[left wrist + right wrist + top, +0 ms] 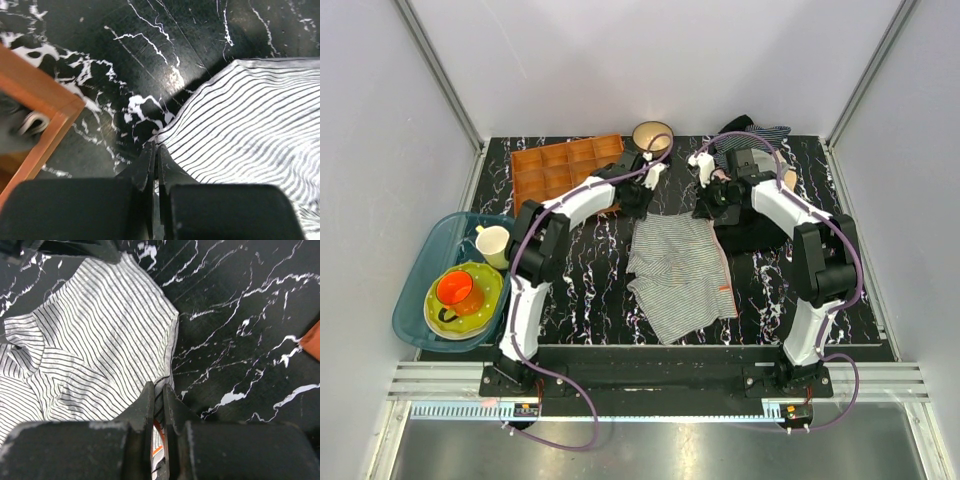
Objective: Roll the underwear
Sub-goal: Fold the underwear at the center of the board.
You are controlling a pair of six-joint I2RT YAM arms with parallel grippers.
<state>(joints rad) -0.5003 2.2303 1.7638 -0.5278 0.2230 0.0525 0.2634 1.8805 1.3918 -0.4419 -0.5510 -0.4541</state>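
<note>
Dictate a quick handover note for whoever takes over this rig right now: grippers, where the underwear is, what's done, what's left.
Left gripper: shut, pinching the far left corner of the underwear.
Right gripper: shut on the underwear's far right edge.
Underwear: spread flat on the table, between the two arms, with no roll started.
Done: both far corners gripped.
Left: the whole roll, probably by folding the gripped edge over and working toward the near edge, then release.
</note>
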